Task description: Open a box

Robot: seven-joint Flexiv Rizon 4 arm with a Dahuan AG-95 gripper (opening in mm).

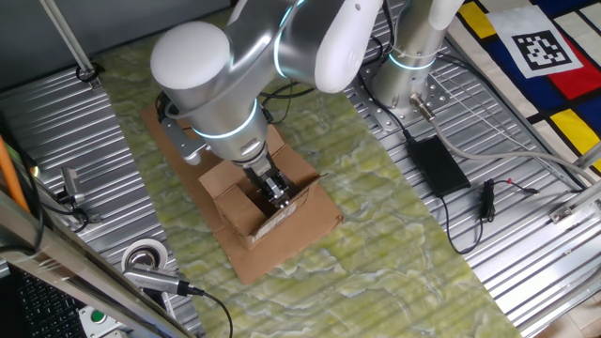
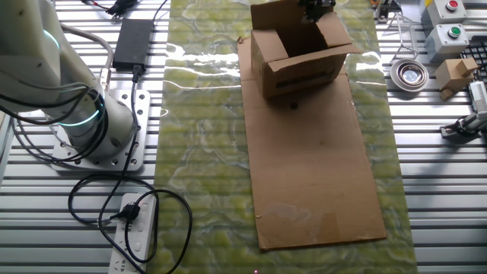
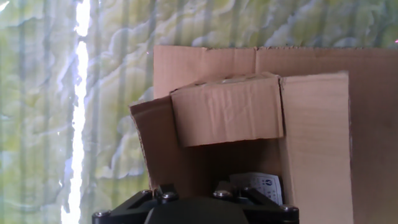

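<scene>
On the cardboard sheet [image 2: 316, 175], the box [image 1: 252, 199] stands with flaps raised; the gripper [image 1: 276, 191] sits at its opening, partly open.

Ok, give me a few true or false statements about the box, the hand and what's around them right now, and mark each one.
1. The box sits on a flat cardboard sheet. True.
2. All the box's top flaps are folded shut. False: flaps stand up and the top is open.
3. The hand is down at the box's opening. True.
4. A roll of tape lies on the green mat. False: it lies on the metal table, off the mat.
5. The box lies tipped on its side. False: it stands upright, opening upward.
</scene>
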